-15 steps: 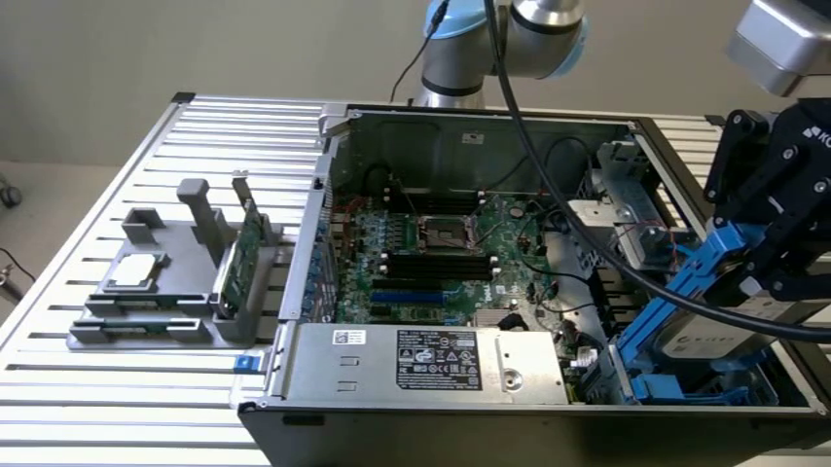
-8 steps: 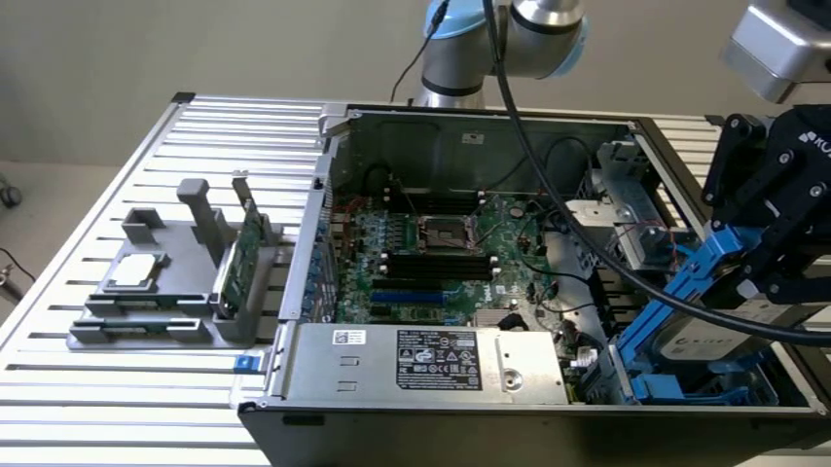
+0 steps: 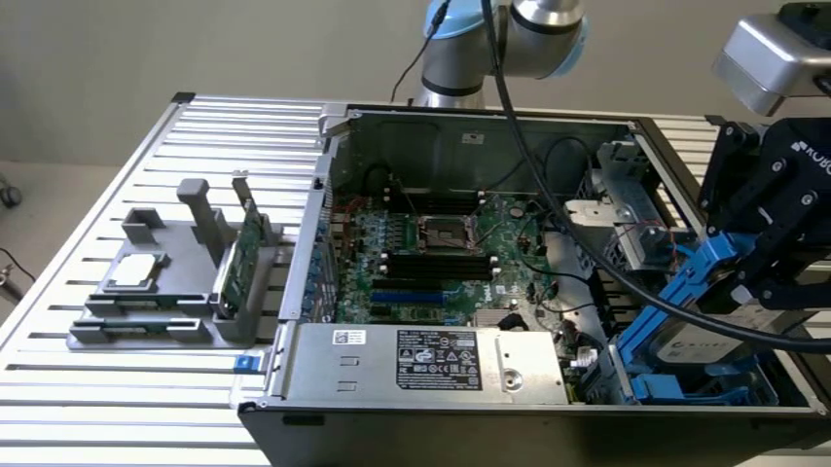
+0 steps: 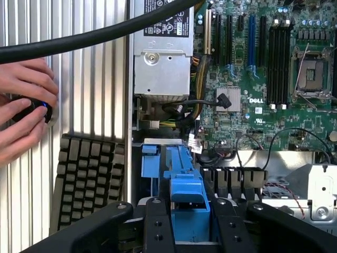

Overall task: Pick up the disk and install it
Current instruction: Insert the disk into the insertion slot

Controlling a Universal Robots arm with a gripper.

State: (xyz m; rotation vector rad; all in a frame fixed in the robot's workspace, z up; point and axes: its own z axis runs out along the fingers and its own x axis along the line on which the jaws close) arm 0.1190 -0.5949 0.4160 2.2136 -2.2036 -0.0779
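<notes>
We see the black gripper at about three o'clock in the exterior view, hanging over the near right corner of a large open metal computer case. Its fingers are clenched on the disk, a flat rectangular silver-metal hard drive framed by a blue plastic carrier. In the wrist view we find the gripper pinching the carrier's blue end tab from both sides, and the disk runs away from the jaws toward the case interior.

In the exterior view the disk is steeply tilted, its upper end in the grip and its lower end down at about five o'clock inside the case; we cannot tell whether that end touches anything. At the centre lies the green motherboard, and at six o'clock the boxy silver power supply.

At nine o'clock on the slatted aluminium table stands a grey plastic holder carrying a small square silver chip and an upright thin green circuit card.

Beside the case, a person's fingers grip a small round black knob, near a black keyboard.
</notes>
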